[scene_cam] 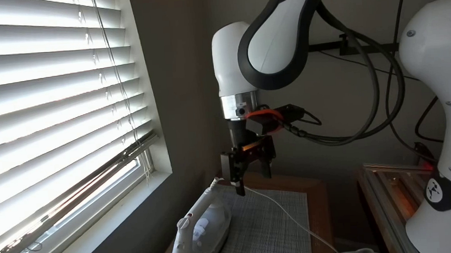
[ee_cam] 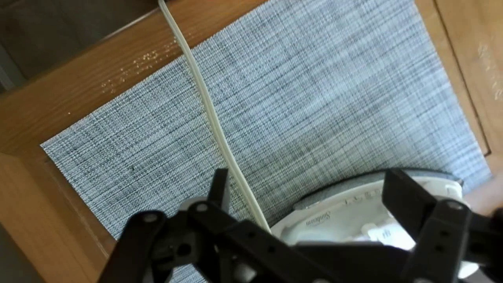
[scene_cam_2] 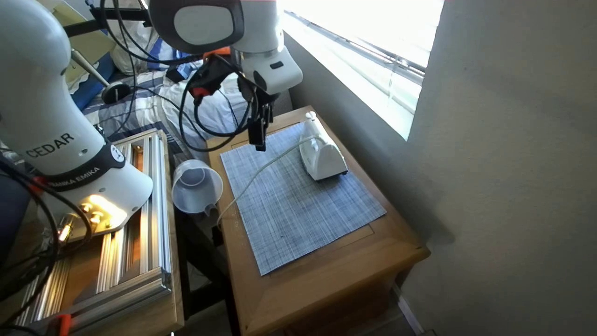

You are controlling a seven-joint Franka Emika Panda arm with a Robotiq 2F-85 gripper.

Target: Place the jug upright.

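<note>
In an exterior view, jug (scene_cam_2: 197, 190), mouth and long axis toward camera, jaws apart

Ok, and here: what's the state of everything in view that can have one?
Translucent whitish plastic jug: uncovered; upright or tilted unclear.
Black two-fingered jaws: open, holding nothing.
Grey rectangular woven mat: spread flat.
White wedge-shaped plastic iron: lying flat; on or off unclear.
Thin pale cable: uncoiled; plugged in or not unclear.
White slatted blind: lowered, not all the way.

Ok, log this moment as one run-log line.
gripper: open, holding nothing, above mat; iron: on mat; cord: across mat, over edge of table; jug: off mat, mouth visible, whether upright unclear
</note>
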